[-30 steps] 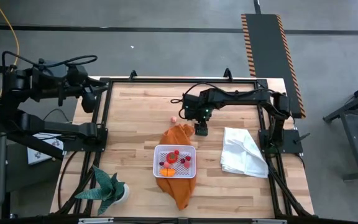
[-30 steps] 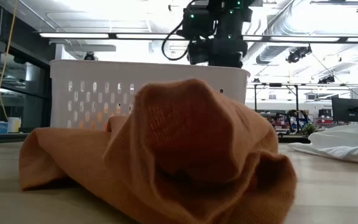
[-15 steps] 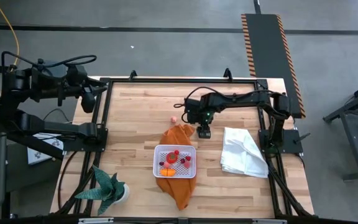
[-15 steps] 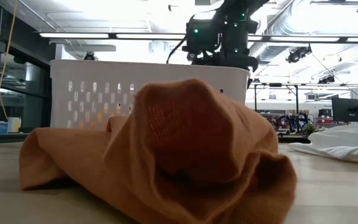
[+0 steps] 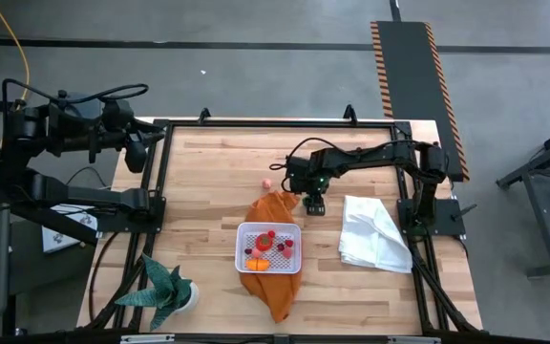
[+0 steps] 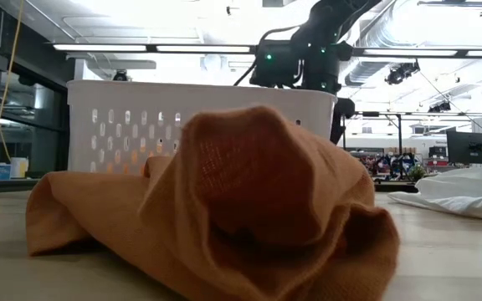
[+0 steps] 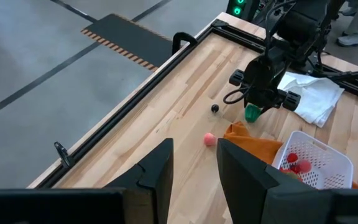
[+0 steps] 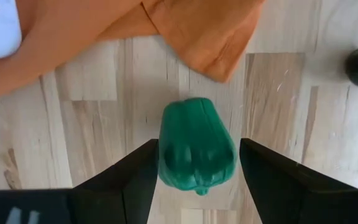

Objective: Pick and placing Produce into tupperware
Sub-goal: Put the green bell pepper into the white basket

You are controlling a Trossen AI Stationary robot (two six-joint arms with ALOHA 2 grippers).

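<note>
My right gripper [image 5: 312, 204] hangs over the table's middle, just far-right of the orange cloth [image 5: 275, 287], partly open above a green toy pepper [image 8: 196, 151]. The white tupperware [image 5: 241, 247] sits on that cloth and holds red, orange and dark produce [image 5: 270, 247]. A pink piece [image 5: 267, 183] and a small dark piece [image 7: 214, 108] lie on the bare wood beyond the cloth. My left gripper [image 7: 193, 168] is partly open, parked off the table's far-left corner. My right gripper is lined up with the green pepper's two broad sides [image 8: 166, 155], one finger [image 8: 135, 177] toward each flank. The fingers come from above, pointing down. The pepper [image 7: 252, 112] lies below them on bare wood, beside the cloth's corner [image 8: 219, 65].
A crumpled white cloth [image 5: 375, 234] lies toward the table's right edge. A green spiky potted plant [image 5: 167, 291] stands at the near-left corner. Black frame rails [image 5: 160, 182] run around the table. Bare wood spreads over the far and left parts.
My right gripper has shifted a little toward the table's right and near edge, still partly open above the green pepper. Nothing else has moved.
</note>
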